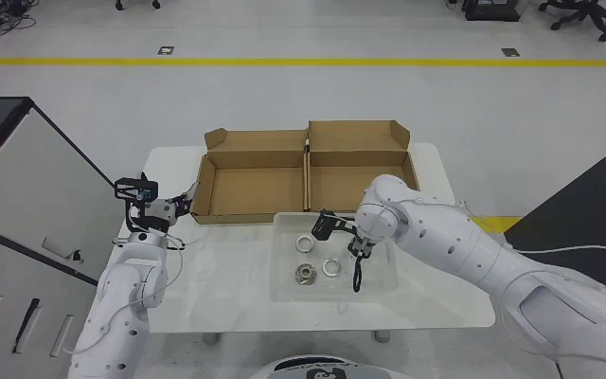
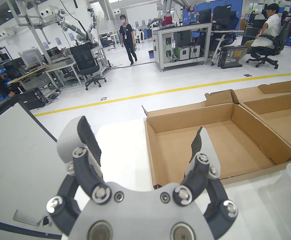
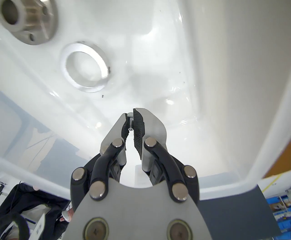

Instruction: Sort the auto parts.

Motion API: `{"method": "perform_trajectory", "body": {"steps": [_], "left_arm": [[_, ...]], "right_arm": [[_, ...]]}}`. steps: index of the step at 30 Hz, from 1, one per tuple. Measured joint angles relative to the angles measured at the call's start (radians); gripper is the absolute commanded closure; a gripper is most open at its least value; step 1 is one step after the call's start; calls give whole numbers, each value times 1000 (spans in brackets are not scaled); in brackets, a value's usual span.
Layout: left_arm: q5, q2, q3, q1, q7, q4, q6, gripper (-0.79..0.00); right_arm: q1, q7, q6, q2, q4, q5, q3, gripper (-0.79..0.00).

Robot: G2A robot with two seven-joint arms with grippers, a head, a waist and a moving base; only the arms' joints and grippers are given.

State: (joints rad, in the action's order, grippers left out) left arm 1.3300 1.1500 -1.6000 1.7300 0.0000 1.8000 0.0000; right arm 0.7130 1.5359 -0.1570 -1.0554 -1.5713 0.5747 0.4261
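A shallow white plastic tray [image 1: 333, 217] [image 3: 216, 68] sits in the middle of the white bench [image 1: 227, 303]. Just above it in the frame, two open brown boxes stand side by side: the left-hand cardboard box [image 1: 251, 189] [image 2: 204, 145] and the right-hand cardboard box [image 1: 355, 185].

The right gripper [image 1: 357, 282] [image 3: 130, 114] hangs inside the tray's right half, pointing down at its floor. Its jaws are clamped on what looks like a small silver threaded screw [image 3: 130, 122], pinched between the ribbed black pads at their tips; the piece is too small to name with certainty.

Three loose parts lie on the tray floor in its left half. A flat silver metal ring [image 1: 305, 243] lies toward the tray's upper left. A second silver metal ring [image 1: 332, 267] [image 3: 85, 67] lies lower, nearer the right gripper. A grey flanged metal hub [image 1: 304, 275] [image 3: 27, 19], with bolt holes in its flange, lies just left of that second ring, close to it but apart.

The left gripper [image 1: 186, 201] [image 2: 143, 131] hovers at the left of the frame, above the bench and just beside the outer wall of the left-hand cardboard box. Its jaws are wide apart, with nothing between them.
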Motion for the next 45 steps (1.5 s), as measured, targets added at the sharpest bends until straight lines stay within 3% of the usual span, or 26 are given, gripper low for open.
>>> {"method": "perform_trajectory", "body": {"steps": [8,16,30,34,40,45], "left_arm": [[0,0,0,0,0,0,0,-785],[0,0,0,0,0,0,0,-785],[0,0,0,0,0,0,0,-785],[0,0,0,0,0,0,0,-785],[0,0,0,0,0,0,0,-785],[0,0,0,0,0,0,0,-785]], "right_arm": [[0,0,61,81,-185,-137,112,0],[38,0,35,175,-303,-324,275,0],[48,-9,35,181,-300,-349,293,0],[69,-101,8,195,-212,-516,397,0],[149,-113,-84,226,-53,-849,571,0],[198,-124,-111,225,28,-1118,629,0]]}}
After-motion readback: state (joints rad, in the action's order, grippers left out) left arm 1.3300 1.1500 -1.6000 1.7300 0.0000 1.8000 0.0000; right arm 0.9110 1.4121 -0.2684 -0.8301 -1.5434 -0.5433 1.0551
